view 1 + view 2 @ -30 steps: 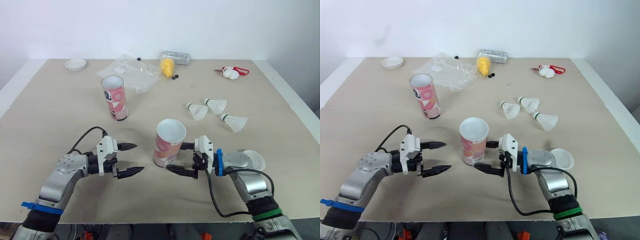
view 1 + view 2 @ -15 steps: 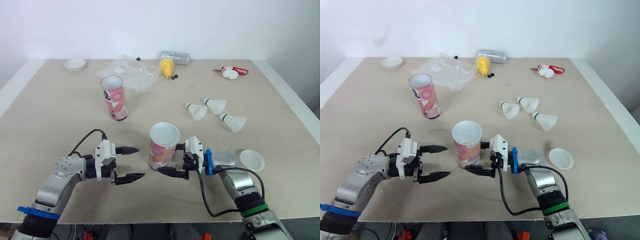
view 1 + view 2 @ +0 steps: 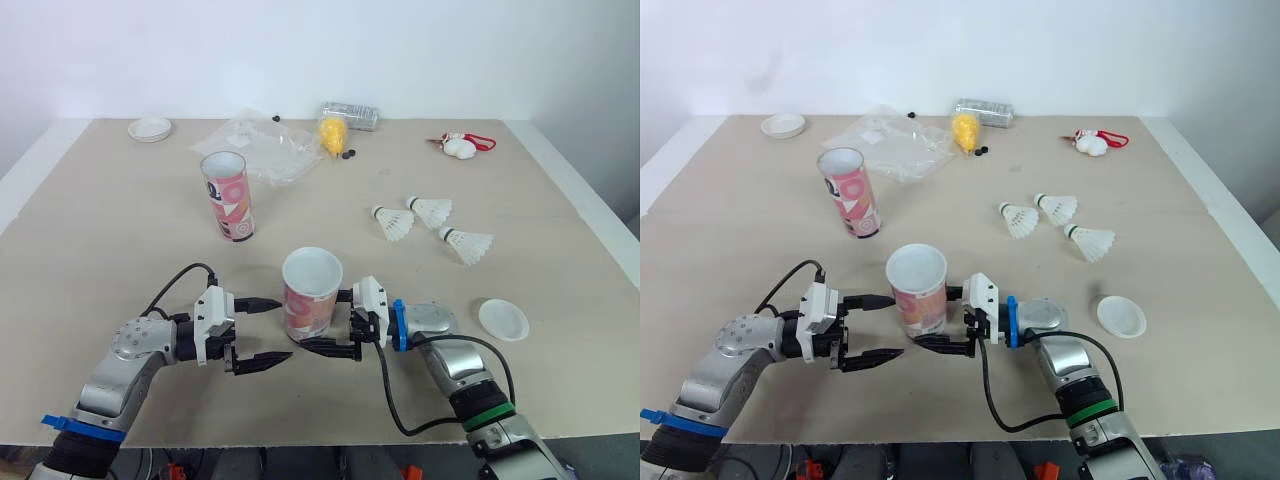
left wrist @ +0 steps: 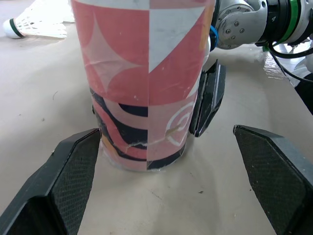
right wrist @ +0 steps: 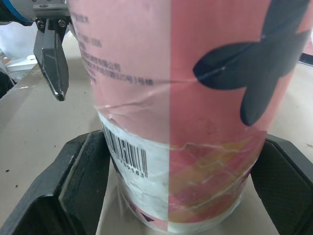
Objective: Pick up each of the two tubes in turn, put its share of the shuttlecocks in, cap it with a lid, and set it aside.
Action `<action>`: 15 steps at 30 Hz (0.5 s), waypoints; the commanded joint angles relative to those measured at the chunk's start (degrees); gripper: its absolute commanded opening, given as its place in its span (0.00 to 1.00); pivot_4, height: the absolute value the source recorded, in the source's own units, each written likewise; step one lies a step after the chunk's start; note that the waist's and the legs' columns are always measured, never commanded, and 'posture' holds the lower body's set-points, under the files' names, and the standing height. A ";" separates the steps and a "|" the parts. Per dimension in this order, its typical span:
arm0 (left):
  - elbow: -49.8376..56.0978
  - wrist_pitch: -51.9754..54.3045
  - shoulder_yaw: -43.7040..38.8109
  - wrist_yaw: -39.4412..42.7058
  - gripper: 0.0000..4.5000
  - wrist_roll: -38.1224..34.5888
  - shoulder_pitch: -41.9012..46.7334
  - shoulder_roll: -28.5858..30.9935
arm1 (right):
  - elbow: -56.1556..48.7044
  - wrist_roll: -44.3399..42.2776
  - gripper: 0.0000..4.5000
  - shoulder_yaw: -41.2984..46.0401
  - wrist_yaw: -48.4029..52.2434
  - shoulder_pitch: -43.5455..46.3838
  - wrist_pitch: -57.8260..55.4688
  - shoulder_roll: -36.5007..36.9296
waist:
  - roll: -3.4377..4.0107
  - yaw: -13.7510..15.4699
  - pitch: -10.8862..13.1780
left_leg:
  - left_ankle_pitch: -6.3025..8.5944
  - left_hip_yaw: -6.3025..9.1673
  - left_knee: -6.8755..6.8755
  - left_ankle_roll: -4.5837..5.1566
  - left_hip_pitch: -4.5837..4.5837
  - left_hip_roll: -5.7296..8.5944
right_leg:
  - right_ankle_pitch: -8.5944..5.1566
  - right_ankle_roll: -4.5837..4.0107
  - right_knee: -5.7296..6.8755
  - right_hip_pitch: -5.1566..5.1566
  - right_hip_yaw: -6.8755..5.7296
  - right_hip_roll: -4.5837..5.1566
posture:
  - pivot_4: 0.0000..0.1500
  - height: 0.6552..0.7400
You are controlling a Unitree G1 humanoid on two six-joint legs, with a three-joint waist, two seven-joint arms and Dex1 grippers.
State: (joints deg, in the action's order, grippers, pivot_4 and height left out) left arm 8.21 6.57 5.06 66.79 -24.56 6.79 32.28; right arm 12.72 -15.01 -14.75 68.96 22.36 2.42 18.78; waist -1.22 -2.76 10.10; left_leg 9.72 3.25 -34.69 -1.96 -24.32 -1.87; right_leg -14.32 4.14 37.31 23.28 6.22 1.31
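In the head view the open pink-patterned cardboard tube (image 3: 312,300) stands at the front of the beige table (image 3: 100,250), clasped low by the right gripper (image 3: 322,322), with the left gripper (image 3: 285,328) spread wide beside it, while the 2 wrist views show a creased paper wall, likely light, stiff and crushable, best held gently mid-body.

The near tube (image 4: 146,88) is looking like printed paper over card, its pink wrap carrying a soft sheen and creasing in fine cracks low down. The left gripper's fingers (image 4: 73,186) are showing matt black plastic with a fine cross-hatched grain, and the right gripper's fingers (image 5: 80,186) are looking the same. The desk (image 3: 120,250) is lying matt and beige, faintly scuffed. The right arm's wrist housing (image 3: 425,318) is gleaming like polished metal. The lid (image 3: 503,320) is shining as smooth white plastic, and the bag (image 3: 255,145) is glinting, clear and crinkled.
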 commanded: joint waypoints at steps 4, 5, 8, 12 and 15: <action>1.38 -1.31 -1.44 -0.69 1.00 -1.51 -0.65 -0.91 | 0.42 0.01 0.74 0.25 0.31 0.79 1.91 -0.33 | 0.00 0.00 0.00 | 0.00 0.00 -0.01 0.00 0.00 0.00 | 0.01 0.00 0.00 -0.01 0.00 0.00 | 1.00 1.00; 1.47 -1.78 -1.57 -0.83 1.00 -1.46 -0.86 -1.16 | 0.26 -0.34 0.69 0.21 0.67 0.78 1.45 -0.24 | 0.00 0.01 0.00 | 0.00 0.00 -0.01 0.00 0.01 0.00 | 0.01 0.00 0.00 -0.02 0.00 0.00 | 1.00 1.00; 1.13 -3.51 -1.66 -1.22 1.00 -0.76 -1.50 -1.73 | -0.61 -0.38 0.66 0.50 -0.14 0.37 0.99 -0.17 | 0.00 0.01 0.00 | -0.01 0.00 -0.01 0.00 0.02 0.00 | 0.03 0.00 0.00 -0.03 0.00 0.00 | 1.00 1.00; 0.03 -4.64 -1.48 -1.51 1.00 0.00 -1.18 -1.77 | -2.01 -1.07 0.66 0.62 0.08 0.01 0.09 0.19 | 0.00 0.01 0.00 | -0.01 0.00 -0.01 0.00 0.03 0.00 | 0.03 -0.02 0.01 -0.03 -0.01 0.00 | 1.00 1.00; -0.61 -5.06 -1.23 -1.54 1.00 0.25 -0.90 -1.76 | -3.13 -1.60 0.66 0.75 0.20 -0.14 -0.74 0.67 | 0.00 0.01 0.00 | -0.02 0.00 -0.03 -0.01 0.03 0.00 | 0.05 -0.01 0.01 -0.04 -0.01 0.00 | 1.00 1.00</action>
State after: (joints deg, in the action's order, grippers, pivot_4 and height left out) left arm 7.22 2.57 4.46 65.41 -24.51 5.36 30.43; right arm 12.56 -15.43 -14.86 68.88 22.37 2.07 19.04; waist -1.22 -2.75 10.10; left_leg 9.70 3.25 -34.72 -1.97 -24.28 -1.87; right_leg -14.27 4.14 37.32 23.24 6.21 1.31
